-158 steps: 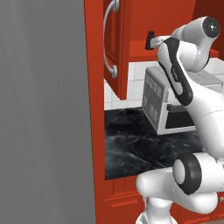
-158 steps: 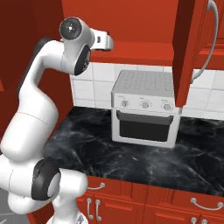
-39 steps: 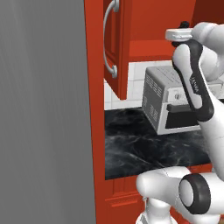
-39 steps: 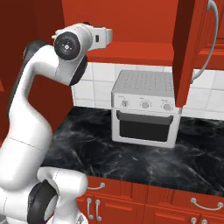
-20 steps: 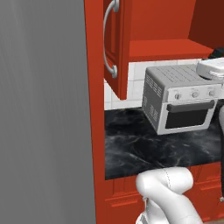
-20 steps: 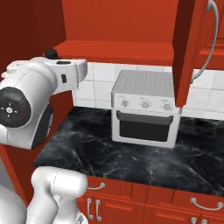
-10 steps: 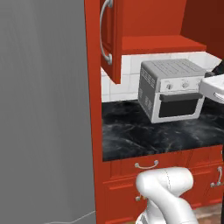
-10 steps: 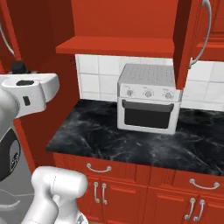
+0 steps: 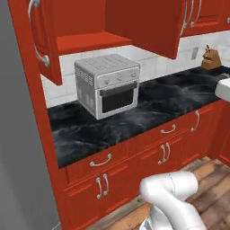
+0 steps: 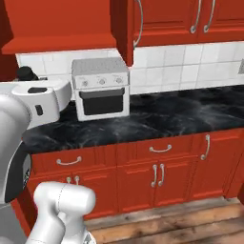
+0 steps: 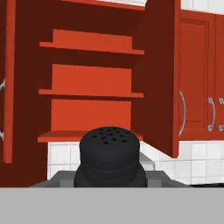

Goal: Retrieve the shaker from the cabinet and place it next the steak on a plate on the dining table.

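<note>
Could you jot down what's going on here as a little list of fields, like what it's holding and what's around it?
Held item: black shaker with a holed top, close before the hand camera
Gripper: shut on the shaker
Cabinet: doors open, three red shelves bare
Counter: black marble, over red drawers
On counter: silver toaster oven, under the open cabinet
Floor: wood planks
</note>
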